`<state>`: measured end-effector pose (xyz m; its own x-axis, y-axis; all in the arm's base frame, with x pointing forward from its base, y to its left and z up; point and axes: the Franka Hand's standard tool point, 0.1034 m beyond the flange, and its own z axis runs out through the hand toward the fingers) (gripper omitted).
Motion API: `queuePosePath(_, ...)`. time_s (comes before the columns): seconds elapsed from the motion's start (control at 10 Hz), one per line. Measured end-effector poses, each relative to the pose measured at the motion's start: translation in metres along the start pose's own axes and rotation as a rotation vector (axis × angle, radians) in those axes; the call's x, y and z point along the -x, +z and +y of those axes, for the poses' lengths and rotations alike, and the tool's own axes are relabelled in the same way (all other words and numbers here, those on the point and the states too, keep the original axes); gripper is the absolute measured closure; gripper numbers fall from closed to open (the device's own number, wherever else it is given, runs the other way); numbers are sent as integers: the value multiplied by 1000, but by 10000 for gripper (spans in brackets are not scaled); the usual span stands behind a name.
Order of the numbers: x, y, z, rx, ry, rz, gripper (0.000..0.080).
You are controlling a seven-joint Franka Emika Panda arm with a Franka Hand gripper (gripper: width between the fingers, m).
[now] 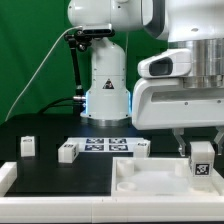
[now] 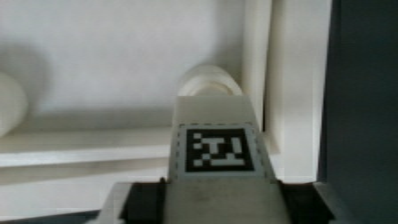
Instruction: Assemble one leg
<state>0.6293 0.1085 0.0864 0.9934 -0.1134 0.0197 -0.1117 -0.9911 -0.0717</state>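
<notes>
In the exterior view, a white edge rail [image 1: 8,176] lies at the far left of the black bench [image 1: 60,185]. Just beyond it stands a loose leg [image 1: 28,146], small and white, with a dark tag on its face. A second leg [image 1: 68,152] sits further to the view's right, well apart from the first. Next comes the marker board [image 1: 105,145], flat on the bench in front of the arm's white base [image 1: 106,92]. A third leg [image 1: 142,148] stands just beside the board's right end, near the back edge of the panel [image 1: 150,182], which fills the lower right of the bench.

At the far right, the claw [image 1: 201,152] hangs from the arm, pinching the held leg [image 1: 203,162] between its two fingers. The leg's tag faces the camera, and it sits over the panel's front right corner. Whether it touches the panel cannot be told.

The wrist view shows the held leg [image 2: 219,150] gripped from both sides by the claw [image 2: 217,200]. Its narrow end points at a rounded nub [image 2: 210,80] on the panel [image 2: 107,110], close to the panel's raised rim, with dark bench [image 2: 365,100] beyond.
</notes>
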Motion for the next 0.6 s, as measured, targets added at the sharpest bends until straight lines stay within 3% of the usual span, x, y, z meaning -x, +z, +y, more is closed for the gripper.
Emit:
queuePosePath(0.3, 1, 1, -4, -15, 248, -6, 507)
queuePosePath(0.6, 2, 2, -3, -11, 548, 0, 507)
